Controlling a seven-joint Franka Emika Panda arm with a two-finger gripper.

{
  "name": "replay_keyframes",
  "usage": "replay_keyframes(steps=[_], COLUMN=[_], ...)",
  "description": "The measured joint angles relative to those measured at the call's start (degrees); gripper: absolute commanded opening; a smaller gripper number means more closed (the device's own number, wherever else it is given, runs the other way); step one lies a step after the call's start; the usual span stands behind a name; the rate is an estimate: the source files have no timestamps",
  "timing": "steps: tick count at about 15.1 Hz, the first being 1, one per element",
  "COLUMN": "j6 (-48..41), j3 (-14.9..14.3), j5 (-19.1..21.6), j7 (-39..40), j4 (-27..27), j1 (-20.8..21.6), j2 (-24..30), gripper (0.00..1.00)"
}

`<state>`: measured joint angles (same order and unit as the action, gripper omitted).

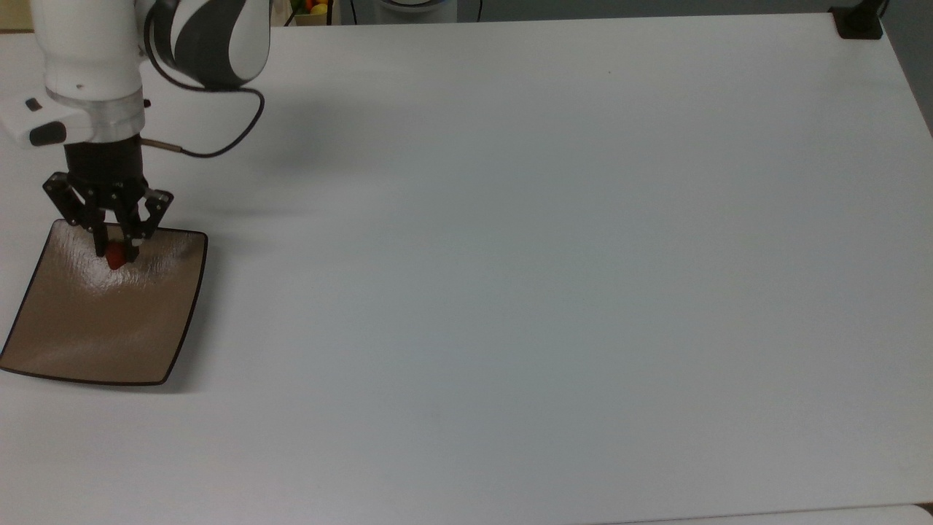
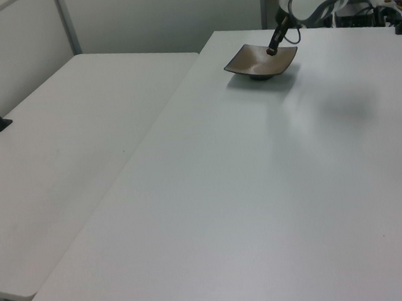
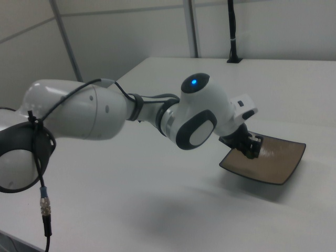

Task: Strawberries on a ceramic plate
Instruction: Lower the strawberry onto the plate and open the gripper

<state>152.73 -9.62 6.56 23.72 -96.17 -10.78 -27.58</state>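
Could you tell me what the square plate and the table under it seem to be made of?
The square plate looks like glazed ceramic: its tan-brown face is glossy, with bright, rippled light reflections and a thin dark rim. The table looks like white laminate or coated board, smooth and matte, giving only soft shadows; its core cannot be told.

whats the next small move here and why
Probably lower a touch and open the fingers. The gripper is shut on the strawberry and, in the top view, sits over the upper part of the square brown plate. Whether the berry already touches the plate cannot be told.
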Motion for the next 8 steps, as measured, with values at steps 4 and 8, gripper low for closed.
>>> replay_keyframes(steps=[4, 8], j6=[5.2, 8.0], j3=[0.0, 0.0], j5=[0.0, 0.1], j7=[0.0, 0.0], j4=[1.4, 5.4], j1=[-1.1, -1.9], j2=[-3.7, -8.4], gripper=[0.15, 0.15])
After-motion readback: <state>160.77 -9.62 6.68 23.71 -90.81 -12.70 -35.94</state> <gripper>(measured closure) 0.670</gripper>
